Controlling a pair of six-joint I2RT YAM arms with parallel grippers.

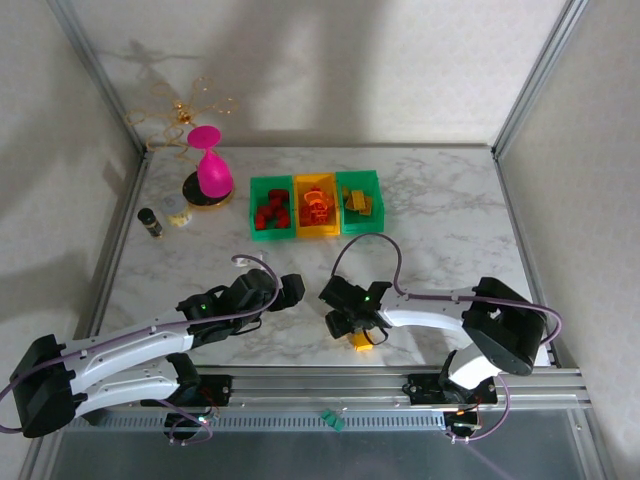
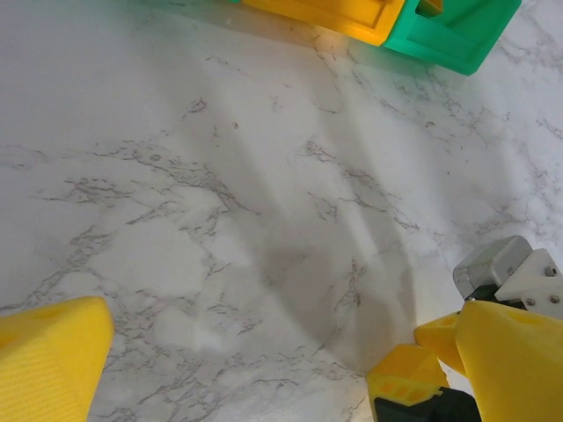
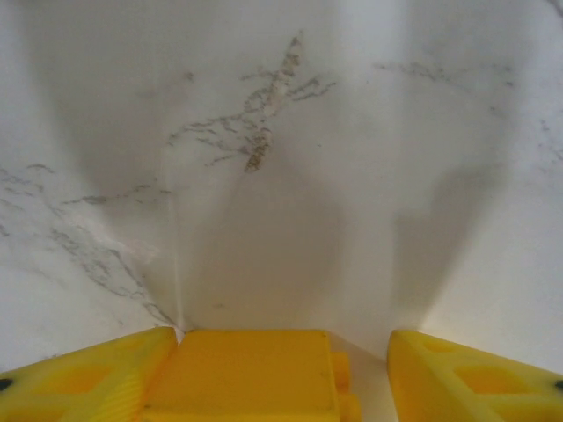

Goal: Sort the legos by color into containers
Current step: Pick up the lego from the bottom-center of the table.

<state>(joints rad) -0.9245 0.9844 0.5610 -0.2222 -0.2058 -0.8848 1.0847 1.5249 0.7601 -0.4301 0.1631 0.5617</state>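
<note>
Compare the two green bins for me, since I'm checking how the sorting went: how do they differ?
The left green bin holds red bricks; the right green bin holds yellow bricks. The left green bin stands nearer the pink hourglass, the right green bin on the far side of the yellow bin. Both are green, open-topped, alike in shape, and flank the yellow bin in one row.

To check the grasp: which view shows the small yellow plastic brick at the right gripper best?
Right wrist: the small yellow plastic brick lies large between the fingers. Top external: a speck under the right gripper. Left wrist: perhaps a yellow corner, unclear.
</note>
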